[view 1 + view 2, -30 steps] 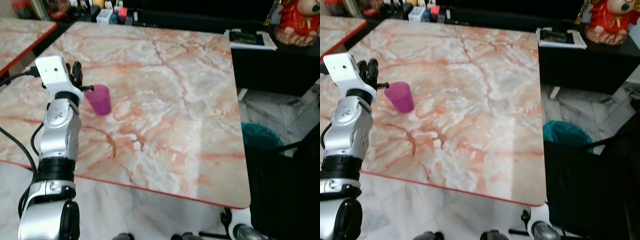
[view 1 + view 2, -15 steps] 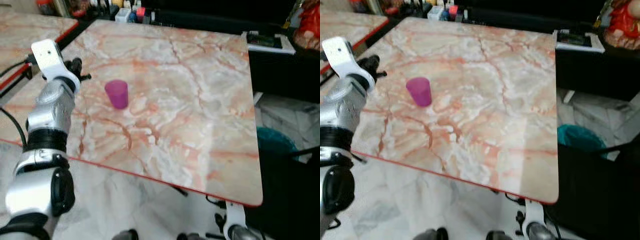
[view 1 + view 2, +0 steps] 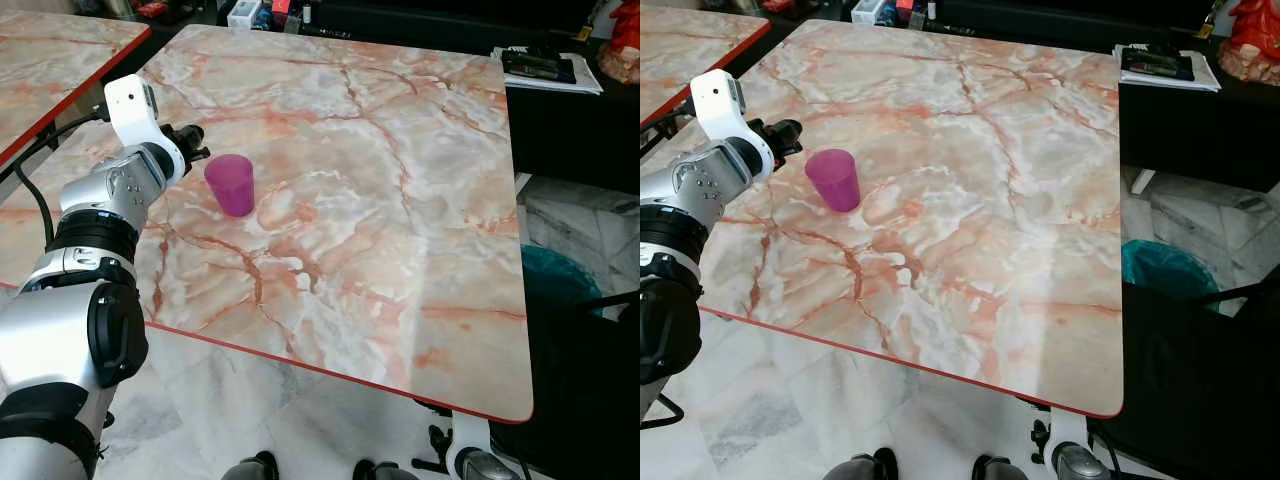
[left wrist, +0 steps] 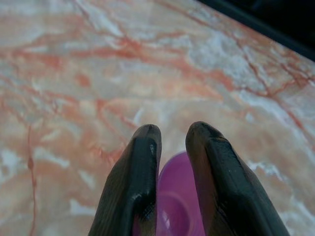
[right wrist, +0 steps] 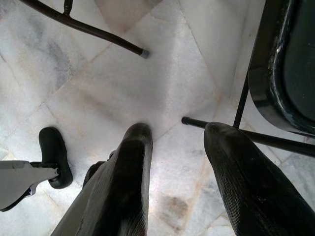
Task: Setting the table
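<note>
A pink plastic cup (image 3: 230, 185) stands upright on the marble table (image 3: 400, 200), near its left side. My left gripper (image 3: 192, 145) hovers just to the left of the cup and slightly beyond it, clear of the rim. In the left wrist view its two black fingers (image 4: 142, 167) lie close together with nothing held, and the cup (image 4: 177, 211) shows through the narrow gap below them. My right gripper (image 5: 179, 132) hangs low over the white floor, fingers apart and empty.
A second marble table (image 3: 50, 40) stands at the far left. Bottles and boxes (image 3: 265, 12) line the far edge. A black cabinet with books (image 3: 550, 65), a teal bin (image 3: 555, 285) and a black chair (image 3: 600, 400) stand on the right.
The head view has shifted and tilted. The left gripper, which was higher up, now sits a little apart from the cup. The cup stands in the same spot on the table.
</note>
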You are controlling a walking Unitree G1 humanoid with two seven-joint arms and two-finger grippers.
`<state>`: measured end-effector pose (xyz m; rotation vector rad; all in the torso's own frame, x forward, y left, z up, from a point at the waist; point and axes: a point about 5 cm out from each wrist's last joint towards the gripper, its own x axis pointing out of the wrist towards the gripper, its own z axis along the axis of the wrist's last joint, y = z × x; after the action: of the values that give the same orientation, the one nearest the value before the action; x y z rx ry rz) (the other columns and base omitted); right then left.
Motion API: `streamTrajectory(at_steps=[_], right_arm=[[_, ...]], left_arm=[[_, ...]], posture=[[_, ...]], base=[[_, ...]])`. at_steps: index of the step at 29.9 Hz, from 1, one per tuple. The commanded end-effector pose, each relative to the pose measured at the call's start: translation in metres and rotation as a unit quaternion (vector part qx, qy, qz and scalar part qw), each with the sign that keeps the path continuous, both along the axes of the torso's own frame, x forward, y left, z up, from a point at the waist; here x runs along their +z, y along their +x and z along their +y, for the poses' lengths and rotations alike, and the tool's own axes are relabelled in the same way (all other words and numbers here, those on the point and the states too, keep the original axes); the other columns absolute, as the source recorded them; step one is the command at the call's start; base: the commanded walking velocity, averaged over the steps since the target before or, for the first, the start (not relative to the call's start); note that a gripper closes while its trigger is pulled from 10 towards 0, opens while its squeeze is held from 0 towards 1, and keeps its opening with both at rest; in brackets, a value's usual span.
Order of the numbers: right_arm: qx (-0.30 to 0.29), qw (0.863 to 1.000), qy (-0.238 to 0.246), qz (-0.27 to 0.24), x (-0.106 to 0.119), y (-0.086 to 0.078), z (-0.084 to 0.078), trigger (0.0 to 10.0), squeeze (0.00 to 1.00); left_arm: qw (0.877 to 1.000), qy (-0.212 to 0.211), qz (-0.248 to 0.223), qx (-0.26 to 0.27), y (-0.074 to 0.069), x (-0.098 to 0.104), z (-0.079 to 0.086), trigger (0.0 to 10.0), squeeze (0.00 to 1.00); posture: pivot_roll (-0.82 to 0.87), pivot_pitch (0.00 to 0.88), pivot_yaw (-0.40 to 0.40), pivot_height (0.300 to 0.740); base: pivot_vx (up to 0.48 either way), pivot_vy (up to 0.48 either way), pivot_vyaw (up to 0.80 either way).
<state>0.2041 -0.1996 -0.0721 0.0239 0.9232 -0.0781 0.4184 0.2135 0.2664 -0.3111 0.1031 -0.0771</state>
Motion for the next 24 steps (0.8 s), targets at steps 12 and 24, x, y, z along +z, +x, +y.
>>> streamTrajectory(at_steps=[12, 24], right_arm=[[-0.013, 1.000, 0.008, 0.013, -0.004, -0.007, 0.002, 10.0, 0.00], [-0.015, 1.000, 0.009, 0.011, -0.004, -0.007, 0.002, 10.0, 0.00]], left_arm=[[0.999, -0.011, 0.030, -0.008, 0.003, -0.003, -0.009, 10.0, 0.00], [0.999, -0.014, 0.025, -0.015, 0.004, -0.001, -0.012, 10.0, 1.00]], posture=[[0.03, 0.221, 0.013, 0.740], [0.03, 0.222, 0.015, 0.740]], base=[[0.000, 0.000, 0.00], [0.000, 0.000, 0.00]])
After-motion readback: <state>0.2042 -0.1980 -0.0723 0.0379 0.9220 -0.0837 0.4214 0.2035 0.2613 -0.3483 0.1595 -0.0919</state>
